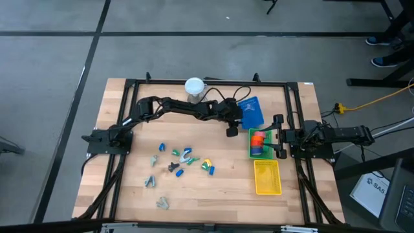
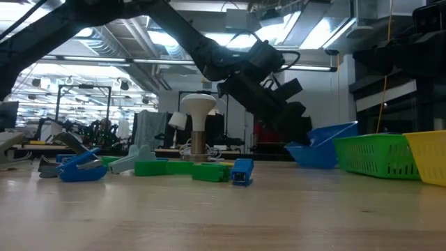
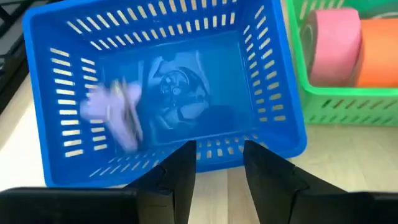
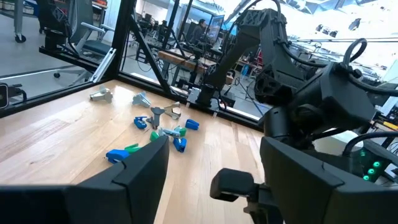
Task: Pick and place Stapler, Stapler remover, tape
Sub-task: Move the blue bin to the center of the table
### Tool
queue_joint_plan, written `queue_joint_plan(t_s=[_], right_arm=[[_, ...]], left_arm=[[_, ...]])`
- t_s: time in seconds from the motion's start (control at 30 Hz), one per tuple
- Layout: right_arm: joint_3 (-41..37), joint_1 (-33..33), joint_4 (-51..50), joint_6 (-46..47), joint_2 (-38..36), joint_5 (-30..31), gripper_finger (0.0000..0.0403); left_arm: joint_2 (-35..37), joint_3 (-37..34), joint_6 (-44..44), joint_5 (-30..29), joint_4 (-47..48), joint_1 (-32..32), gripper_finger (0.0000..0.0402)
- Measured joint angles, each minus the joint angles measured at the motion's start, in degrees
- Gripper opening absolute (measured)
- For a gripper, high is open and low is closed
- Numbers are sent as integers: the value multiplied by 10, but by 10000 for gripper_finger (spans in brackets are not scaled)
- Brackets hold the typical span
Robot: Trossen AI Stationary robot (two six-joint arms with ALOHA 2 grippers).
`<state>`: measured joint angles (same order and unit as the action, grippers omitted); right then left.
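Beside the open left gripper [image 3: 219, 163], tape [image 3: 350, 45] in green basket [image 3: 348, 99].

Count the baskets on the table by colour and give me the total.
blue basket: 1
green basket: 1
yellow basket: 1
Total: 3
The left gripper hangs open at the blue basket's edge. The right gripper waits open beside the green basket.
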<state>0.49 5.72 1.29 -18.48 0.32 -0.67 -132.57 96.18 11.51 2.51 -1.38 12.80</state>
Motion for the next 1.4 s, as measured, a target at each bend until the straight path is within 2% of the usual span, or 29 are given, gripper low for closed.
queue_joint_plan(t_s=[0.23, 0.53, 0.63, 0.73, 0.93, 1.07, 1.23, 1.4], right_arm=[[0, 0, 0, 0, 0, 0, 259], [0, 0, 1, 0, 0, 0, 259], [0, 0, 0, 0, 0, 0, 259], [0, 0, 0, 0, 0, 0, 259], [0, 0, 0, 0, 0, 0, 259], [0, 0, 0, 0, 0, 0, 259], [0, 0, 0, 0, 0, 0, 259], [0, 0, 0, 0, 0, 0, 259]], left_arm=[[19, 1, 8, -14, 25, -6, 130], [51, 1, 26, -15, 138, -7, 130], [59, 1, 34, -15, 146, -7, 130], [67, 1, 97, -16, 142, -11, 132], [67, 1, 326, -19, 118, -29, 132], [66, 1, 442, -68, 119, -42, 129], [66, 1, 529, -93, 118, -46, 128], [54, 1, 550, -92, 86, -45, 127]])
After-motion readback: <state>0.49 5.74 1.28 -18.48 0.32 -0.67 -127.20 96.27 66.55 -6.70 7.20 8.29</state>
